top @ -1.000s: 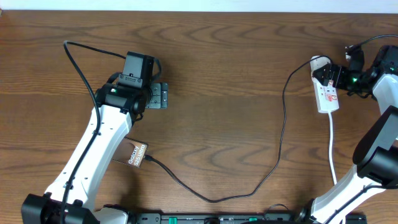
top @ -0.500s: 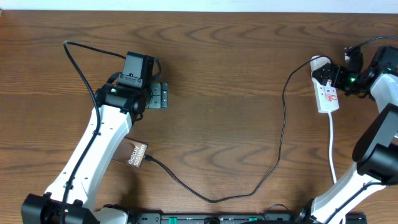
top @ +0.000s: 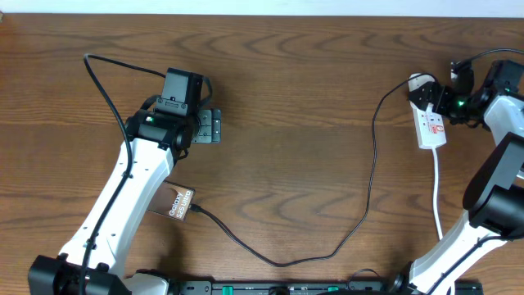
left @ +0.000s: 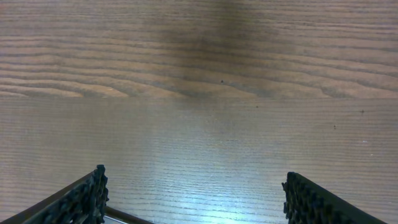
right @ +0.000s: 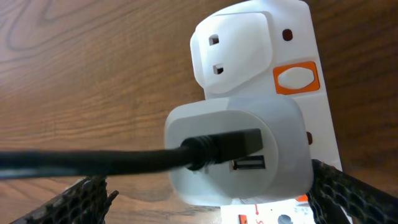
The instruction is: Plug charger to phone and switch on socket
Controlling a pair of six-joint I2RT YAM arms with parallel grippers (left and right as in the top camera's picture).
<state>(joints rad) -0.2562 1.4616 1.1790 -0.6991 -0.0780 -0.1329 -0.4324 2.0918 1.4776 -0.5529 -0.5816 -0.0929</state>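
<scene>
The phone lies at the front left, partly under my left arm. The black charger cable runs from the phone's right edge, where its tip touches, in a loop to a white adapter plugged into the white power strip. I cannot tell whether the tip is seated. My right gripper is open, its fingers on either side of the adapter, just short of the orange switch. My left gripper is open and empty over bare wood, beyond the phone.
The strip's white cord runs toward the front edge on the right. A black robot cable arcs over the table at the back left. The wooden table spans the whole view.
My right gripper has shifted slightly toward the strip's far end. The left arm, phone and cable have not moved.
</scene>
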